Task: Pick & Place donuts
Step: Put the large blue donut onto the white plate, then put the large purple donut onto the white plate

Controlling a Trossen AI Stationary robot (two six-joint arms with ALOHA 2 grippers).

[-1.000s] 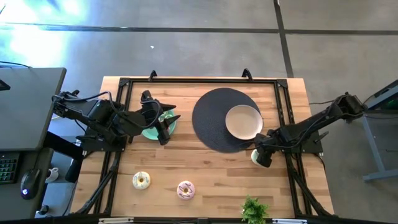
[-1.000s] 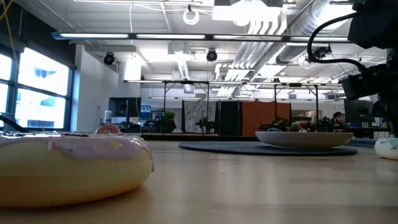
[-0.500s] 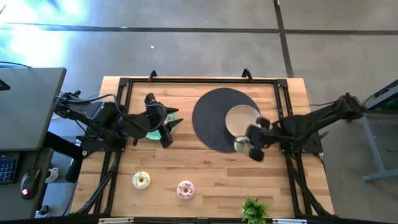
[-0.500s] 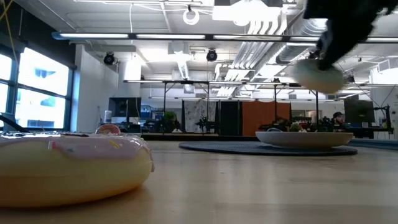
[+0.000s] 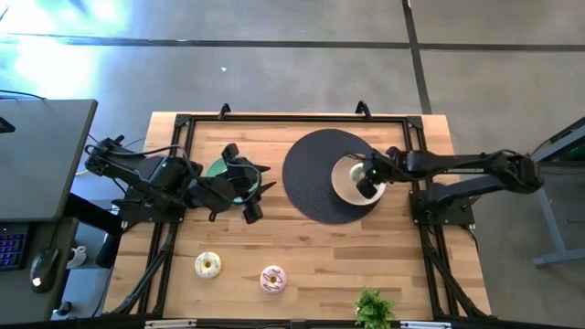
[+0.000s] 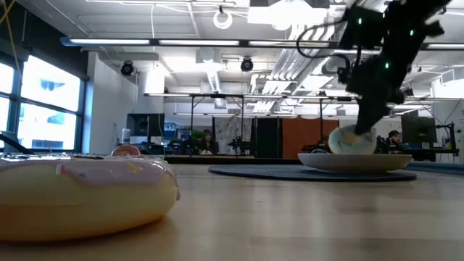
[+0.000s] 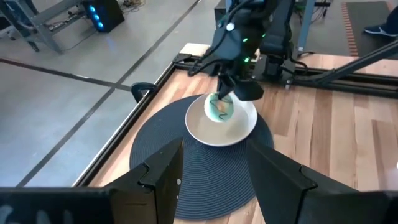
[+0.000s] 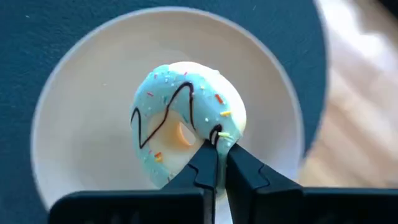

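Note:
A pale green iced donut [image 8: 186,127] with sprinkles and a dark squiggle sits in my right gripper [image 8: 216,152], which is shut on it over the cream plate [image 5: 345,187] on the dark round mat [image 5: 306,183]. The low view shows this donut [image 6: 353,141] at the plate's rim height. My left gripper [image 5: 256,192] is open and holds nothing, above a teal round dish [image 5: 222,170] at the table's left. A white-iced donut [image 5: 207,265] and a pink-iced donut [image 5: 273,279] lie flat near the near edge. My right gripper pinches the pale green donut's ring at one spot on its outer edge [image 8: 219,138] between its two fingers. The fingers come from above, slanting in from the table's right. The donut stands tilted on edge over the plate; whether it touches the plate I cannot tell.
A leafy green sprig [image 5: 373,309] lies at the near edge, right of the pink donut. The black frame rails [image 5: 292,119] run along the table's far and side edges. Bare wood [image 5: 311,251] lies between the mat and the near donuts.
My right gripper has lifted the pale green donut off the table by the right edge, carried it up and toward the left and far side, then lowered it over the cream plate. The donut went from lying on the wood to hanging tilted at the plate.

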